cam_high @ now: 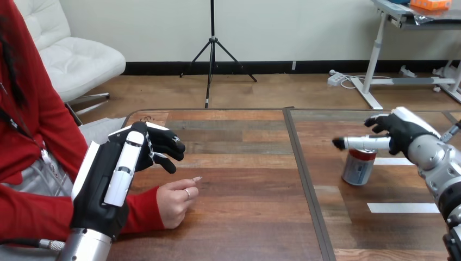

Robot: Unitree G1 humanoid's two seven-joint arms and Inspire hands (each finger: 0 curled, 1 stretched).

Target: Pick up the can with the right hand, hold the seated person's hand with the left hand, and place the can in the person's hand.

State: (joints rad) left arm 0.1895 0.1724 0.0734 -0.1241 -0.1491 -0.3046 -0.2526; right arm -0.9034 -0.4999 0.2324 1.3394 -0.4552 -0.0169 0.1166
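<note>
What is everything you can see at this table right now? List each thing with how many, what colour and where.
table: one, brown wood, a dark seam down its middle
can: one, red and silver, upright on the table's right half, just under the right hand
tape strips: two, white, flat on the table's right half, one beside the can, one nearer the robot
person's hand: one, red sleeve, resting on the table's left half, loosely curled, holding nothing
left hand: one, black and white, raised above the person's wrist, not gripping it
right hand: one, black and white, over the can's top, one finger stretched across it; fingers not closed round the can
</note>
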